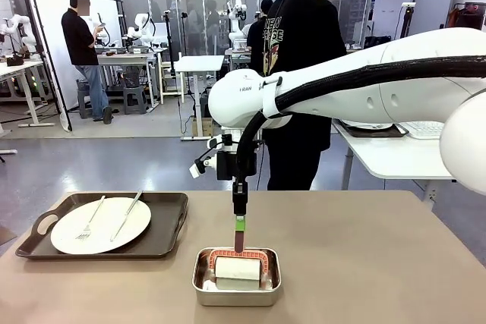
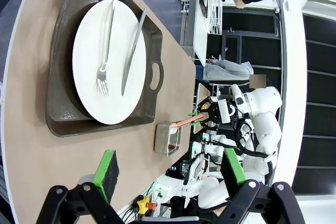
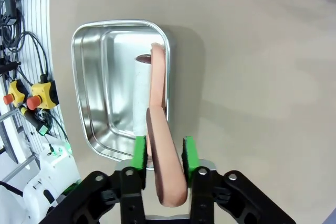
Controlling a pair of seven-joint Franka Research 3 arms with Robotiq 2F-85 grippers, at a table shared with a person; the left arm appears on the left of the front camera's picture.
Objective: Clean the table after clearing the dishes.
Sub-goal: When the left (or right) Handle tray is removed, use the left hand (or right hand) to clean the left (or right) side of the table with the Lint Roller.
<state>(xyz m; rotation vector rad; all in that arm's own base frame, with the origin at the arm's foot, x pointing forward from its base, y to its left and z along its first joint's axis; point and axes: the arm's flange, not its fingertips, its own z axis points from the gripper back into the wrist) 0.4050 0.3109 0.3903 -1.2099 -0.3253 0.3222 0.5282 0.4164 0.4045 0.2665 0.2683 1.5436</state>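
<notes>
On the tan table [image 1: 364, 263], a white plate [image 1: 100, 225] with a fork [image 1: 91, 219] and a knife [image 1: 126, 215] lies on a dark tray [image 1: 163, 237] at the left. My right gripper [image 1: 240, 234] points straight down over a small steel pan [image 1: 237, 287]. It is shut on the salmon handle [image 3: 158, 93] of a white cleaning roller [image 1: 235, 269] that rests in the pan [image 3: 94, 77]. The right gripper [image 3: 164, 153] pinches the handle between its green pads. My left gripper [image 2: 169, 169] hangs open above the table, looking at the plate [image 2: 113, 61] and tray [image 2: 63, 119].
A person in black [image 1: 300, 73] stands at the table's far edge. Behind on the right stands a white table [image 1: 395, 161] with things on it. The pan sits near the front edge, right of the tray. The tabletop to the right of the pan is bare.
</notes>
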